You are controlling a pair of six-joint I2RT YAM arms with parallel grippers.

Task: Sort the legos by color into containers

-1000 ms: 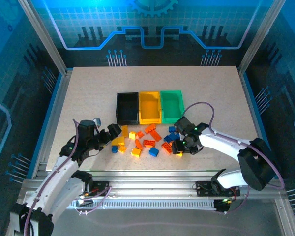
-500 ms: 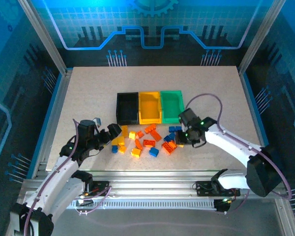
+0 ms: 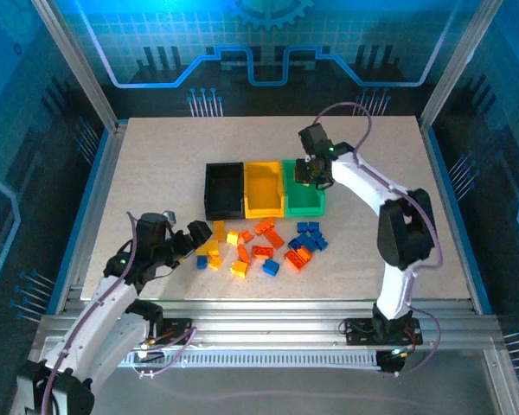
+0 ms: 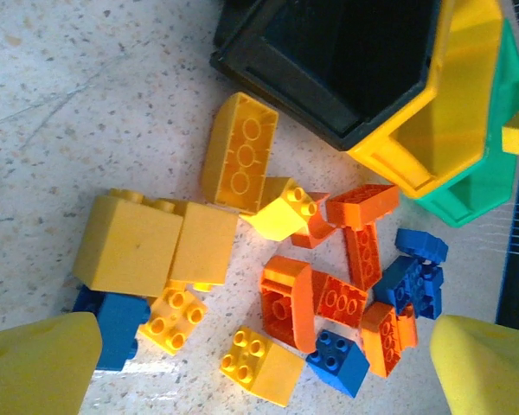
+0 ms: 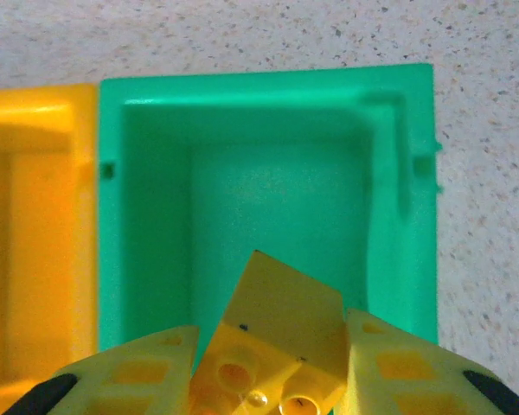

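Observation:
Several orange, yellow and blue legos (image 3: 259, 246) lie in a loose pile in front of three bins: black (image 3: 224, 190), yellow (image 3: 264, 188) and green (image 3: 303, 197). My right gripper (image 3: 314, 170) hangs over the green bin (image 5: 112, 216), shut on a yellow brick (image 5: 281, 337) held tilted between its fingers. The green bin's inside looks bare. My left gripper (image 3: 195, 238) stands open at the left edge of the pile. In the left wrist view the gripper (image 4: 259, 380) spans yellow bricks (image 4: 147, 242), orange bricks (image 4: 316, 298) and a blue brick (image 4: 337, 363) without touching them.
The yellow bin (image 5: 35, 216) stands directly left of the green one. The black bin (image 4: 346, 60) sits just beyond the pile in the left wrist view. Bare speckled tabletop (image 3: 156, 164) surrounds the bins and the pile.
My right arm has lifted away from the right side of the pile with the yellow brick and swung back over the green bin. The left arm has stayed put.

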